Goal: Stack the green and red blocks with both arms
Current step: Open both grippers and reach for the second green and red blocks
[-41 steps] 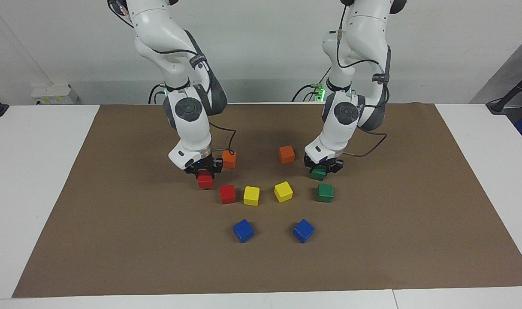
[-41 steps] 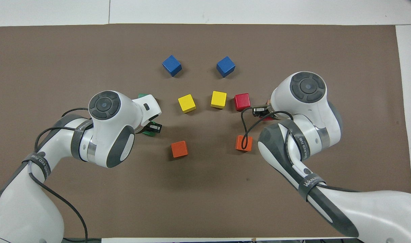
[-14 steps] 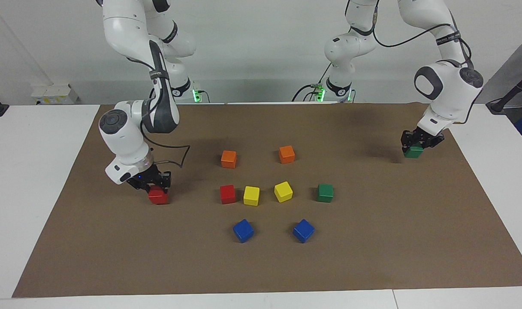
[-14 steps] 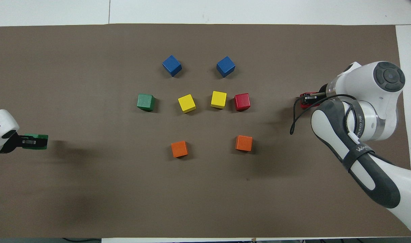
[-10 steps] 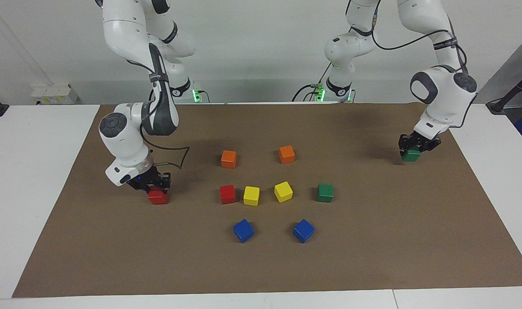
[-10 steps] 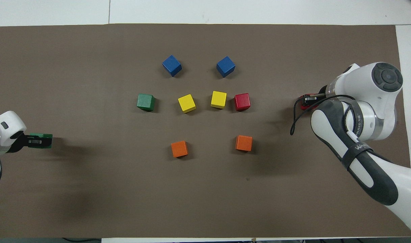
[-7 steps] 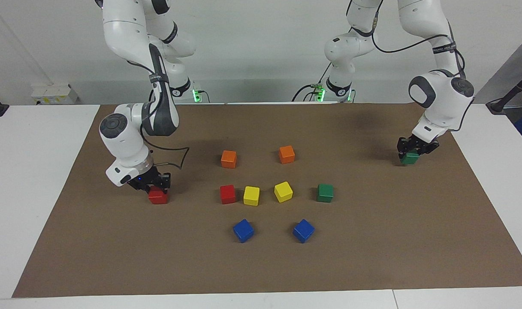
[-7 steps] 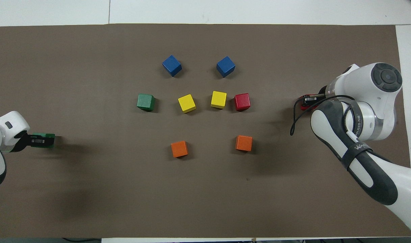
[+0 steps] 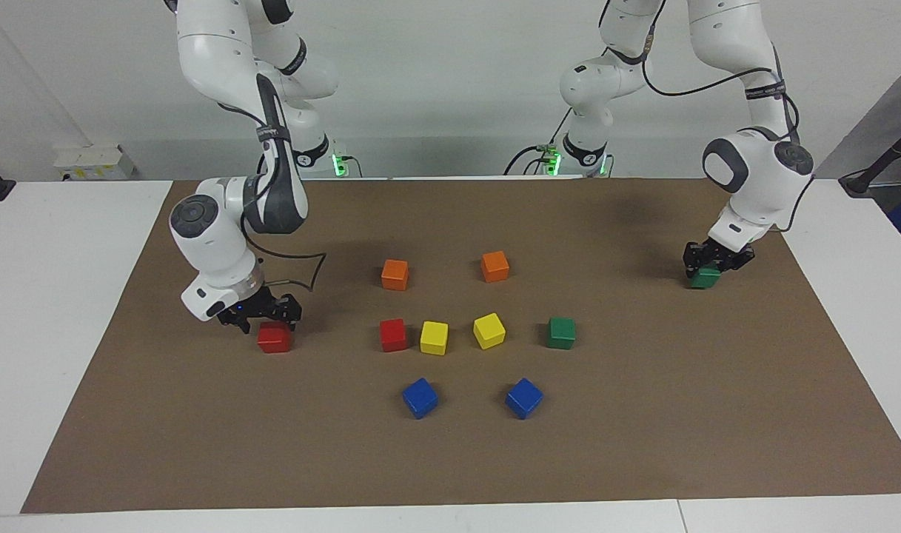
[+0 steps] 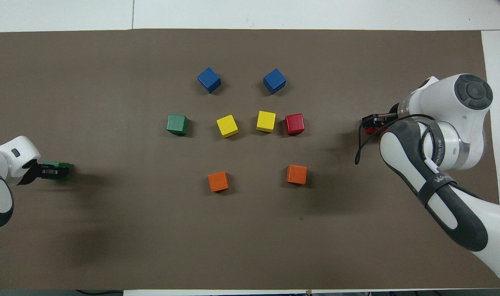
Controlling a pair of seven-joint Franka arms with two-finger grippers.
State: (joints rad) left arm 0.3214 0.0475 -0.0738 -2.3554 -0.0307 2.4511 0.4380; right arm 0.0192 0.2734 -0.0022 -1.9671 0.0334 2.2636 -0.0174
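My right gripper (image 9: 266, 322) stands open just over a red block (image 9: 274, 337) that rests on the brown mat toward the right arm's end; in the overhead view only an edge of this red block (image 10: 370, 131) shows under the right gripper (image 10: 372, 122). At the left arm's end, my left gripper (image 9: 711, 263) is shut on a green block (image 9: 705, 278), held low at the mat; the overhead view shows the same green block (image 10: 65, 172) in the left gripper (image 10: 48, 171). A second red block (image 9: 393, 334) and a second green block (image 9: 561, 332) sit in the middle row.
Between the middle red and green blocks lie two yellow blocks (image 9: 434, 337) (image 9: 488, 330). Two orange blocks (image 9: 394, 274) (image 9: 494, 266) lie nearer to the robots, two blue blocks (image 9: 420, 397) (image 9: 523, 397) farther from them. The brown mat (image 9: 642, 444) covers the white table.
The right gripper has opened and let go of the red block, which now rests on the mat. The left gripper has come down slightly with the green block still in it.
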